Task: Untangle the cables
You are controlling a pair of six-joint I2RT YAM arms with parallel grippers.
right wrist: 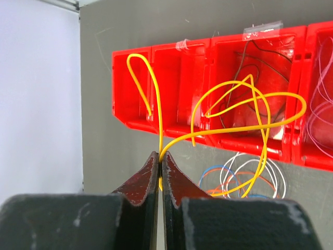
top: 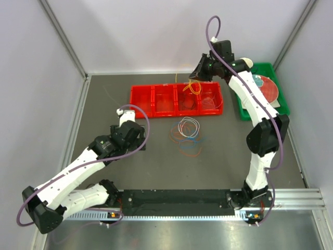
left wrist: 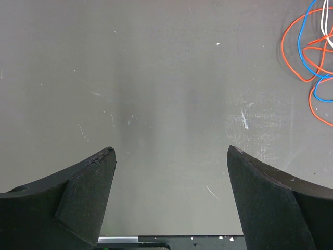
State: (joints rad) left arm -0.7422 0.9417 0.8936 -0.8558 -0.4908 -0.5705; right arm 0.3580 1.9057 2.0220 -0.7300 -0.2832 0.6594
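My right gripper (top: 197,74) hangs over the back of the red tray (top: 141,99) and is shut on an orange-yellow cable (top: 194,87). In the right wrist view the jaws (right wrist: 162,156) pinch that cable (right wrist: 159,120); its loops dangle in front of the tray (right wrist: 171,62). A dark cable (right wrist: 250,57) lies in one compartment and a lilac one (right wrist: 317,120) in the end compartment. Red, blue and white cables (top: 188,135) lie tangled on the table in front of the tray. My left gripper (left wrist: 170,151) is open and empty above bare table, left of that pile (left wrist: 307,52).
A green bin (top: 244,112) holding a red disc (top: 268,87) stands at the back right, beside the right arm. White walls close the table at the left, back and right. The black base rail (top: 177,200) runs along the near edge.
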